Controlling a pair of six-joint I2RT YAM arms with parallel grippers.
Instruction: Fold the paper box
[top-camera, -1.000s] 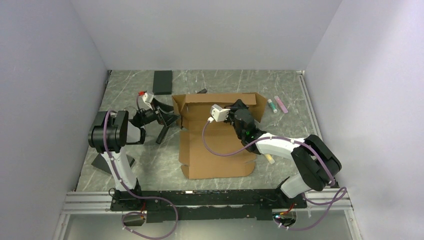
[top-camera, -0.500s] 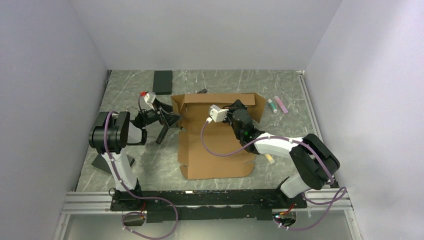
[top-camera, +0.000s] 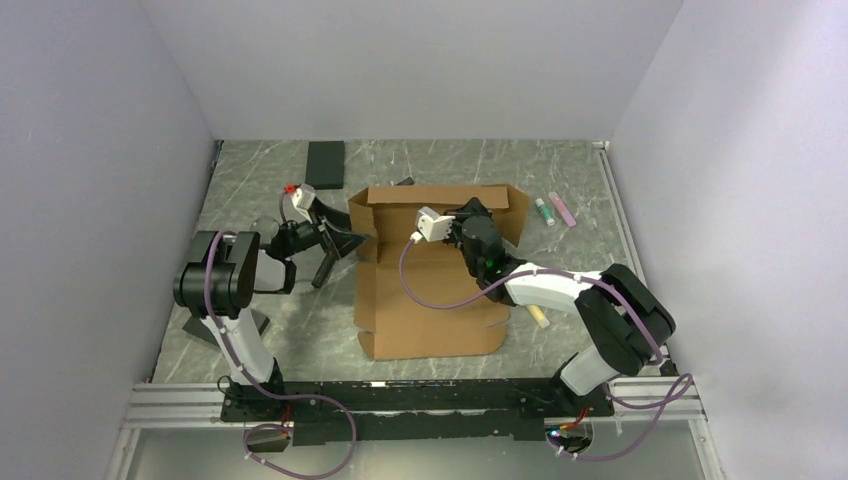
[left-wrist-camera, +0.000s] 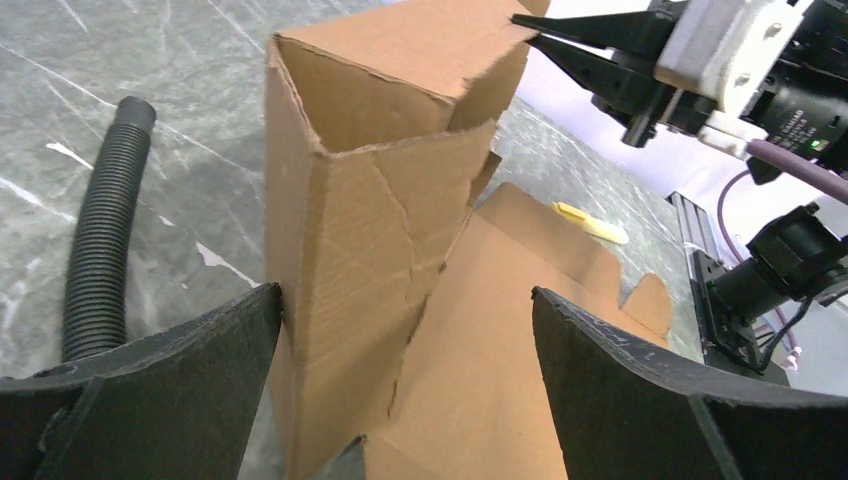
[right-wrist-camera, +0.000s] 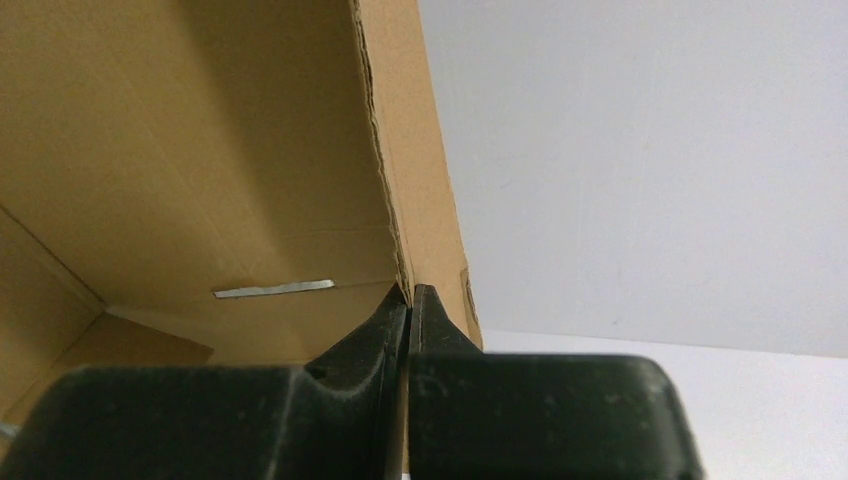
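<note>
Mid-fold at the centre of the table (top-camera: 300, 320), the paper box (top-camera: 430, 300) lies half flat, far wall (top-camera: 440, 195) raised; the right gripper (right-wrist-camera: 410, 292) pinches that wall's top edge, jaws closed, while the left gripper (left-wrist-camera: 405, 300), jaws wide, straddles the standing corner flap (left-wrist-camera: 350, 250), which likely needs pressing inward next.

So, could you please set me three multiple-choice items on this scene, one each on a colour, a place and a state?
1. What colour is the paper box? A white; B blue; C brown.
2. Where does the black block lie? A inside the box; B beyond the box's far left corner; C under the right arm.
3. How is the right claw? A shut on the box's raised wall; B wide open; C holding the block.
Answers: 1 C, it is plain brown cardboard; 2 B, it lies apart from the box at far left; 3 A, it pinches the wall's edge.
</note>
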